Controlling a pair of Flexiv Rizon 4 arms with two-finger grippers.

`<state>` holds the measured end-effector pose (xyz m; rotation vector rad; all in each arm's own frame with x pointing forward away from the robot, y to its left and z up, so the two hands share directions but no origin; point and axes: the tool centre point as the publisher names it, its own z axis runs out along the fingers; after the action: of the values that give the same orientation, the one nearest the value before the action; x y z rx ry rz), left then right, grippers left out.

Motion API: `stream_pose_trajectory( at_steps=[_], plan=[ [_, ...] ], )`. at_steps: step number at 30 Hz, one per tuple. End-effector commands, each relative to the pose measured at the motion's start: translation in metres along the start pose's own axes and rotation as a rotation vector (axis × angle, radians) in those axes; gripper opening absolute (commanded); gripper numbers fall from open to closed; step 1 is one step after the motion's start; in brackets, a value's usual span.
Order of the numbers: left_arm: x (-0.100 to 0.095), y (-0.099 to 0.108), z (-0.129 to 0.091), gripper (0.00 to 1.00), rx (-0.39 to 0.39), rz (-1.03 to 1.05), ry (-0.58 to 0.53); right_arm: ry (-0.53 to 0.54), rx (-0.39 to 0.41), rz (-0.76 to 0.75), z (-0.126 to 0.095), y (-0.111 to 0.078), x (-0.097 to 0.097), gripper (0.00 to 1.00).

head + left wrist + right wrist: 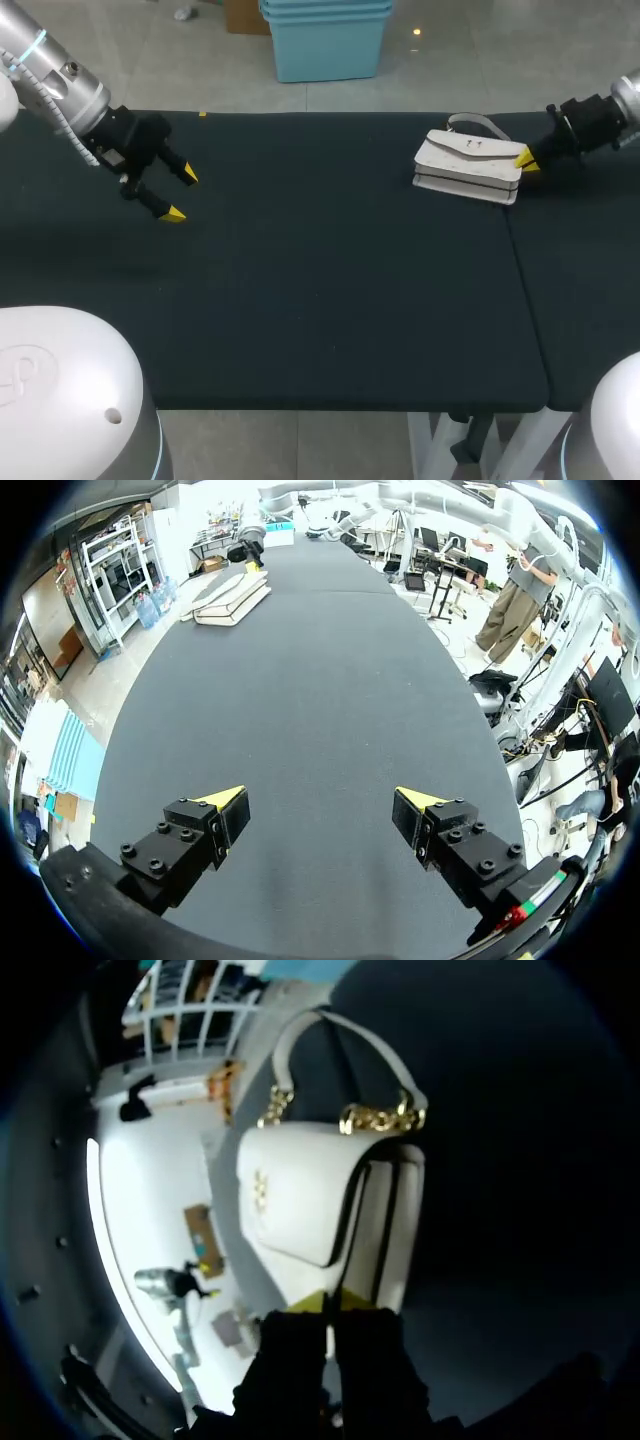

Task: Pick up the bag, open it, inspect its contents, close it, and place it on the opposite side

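1. At the bag's right end, the right claw [525,158] has its two yellow tips almost together and touching the bag [468,165]. In the right wrist view the tips [335,1303] meet where the flap's edge [350,1210] runs down to the bag's end. The bag's edge is caught between them.
2. Judgement: it is placed low and end-on to lift the bag by that end, as pick-up has not yet happened. The bag lies flat on the table [330,280], flap closed.
3. The bag sits far right on the table, near the back edge. Its strap [478,122] loops out behind, with gold chain [380,1118] at its ends.
4. The left claw [183,194] hangs over the table's left side, well apart from the bag, fingers spread with nothing between them [322,800]. Judgement: it waits to help with opening.
5. A seam [515,290] divides the table beneath the right part of the bag. Judgement: nothing blocks the route left.
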<state>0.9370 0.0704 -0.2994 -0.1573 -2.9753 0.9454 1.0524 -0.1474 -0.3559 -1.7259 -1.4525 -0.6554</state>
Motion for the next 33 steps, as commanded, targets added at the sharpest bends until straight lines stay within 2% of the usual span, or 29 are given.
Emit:
stream_pose_trajectory(
  at_steps=[1, 8, 19, 26, 27, 28, 29, 30, 33],
  plan=[
    [0.0, 0.001, 0.001, 1.0, 0.002, 0.001, -0.001, -0.012, 0.028, -0.005, 0.008, -0.002, 0.007, 0.0],
    [0.0, 0.001, 0.001, 1.0, 0.002, 0.001, -0.001, 0.01, 0.0, -0.001, 0.027, -0.016, 0.015, 0.0],
    [0.0, 0.001, 0.001, 1.0, 0.002, 0.001, -0.001, -0.02, -0.054, 0.01, 0.056, -0.037, 0.026, 0.0],
    [0.0, 0.001, 0.001, 1.0, 0.002, 0.001, -0.001, -0.038, -0.092, 0.025, 0.063, -0.042, 0.029, 0.0],
    [0.0, 0.001, 0.001, 1.0, 0.002, 0.001, -0.001, -0.041, -0.099, 0.03, 0.063, -0.042, 0.029, 0.07],
    [0.0, 0.001, 0.001, 1.0, 0.002, 0.001, -0.001, -0.039, -0.105, 0.037, 0.062, -0.042, 0.029, 0.38],
    [0.0, 0.001, 0.001, 1.0, 0.002, 0.001, -0.001, -0.036, -0.113, 0.044, 0.06, -0.042, 0.028, 0.85],
    [0.0, 0.001, 0.001, 1.0, 0.002, 0.001, -0.001, -0.033, -0.124, 0.052, 0.056, -0.041, 0.027, 1.0],
    [0.0, 0.001, 0.001, 1.0, 0.002, 0.001, -0.001, -0.025, -0.168, 0.077, 0.044, -0.038, 0.024, 1.0]
  ],
)
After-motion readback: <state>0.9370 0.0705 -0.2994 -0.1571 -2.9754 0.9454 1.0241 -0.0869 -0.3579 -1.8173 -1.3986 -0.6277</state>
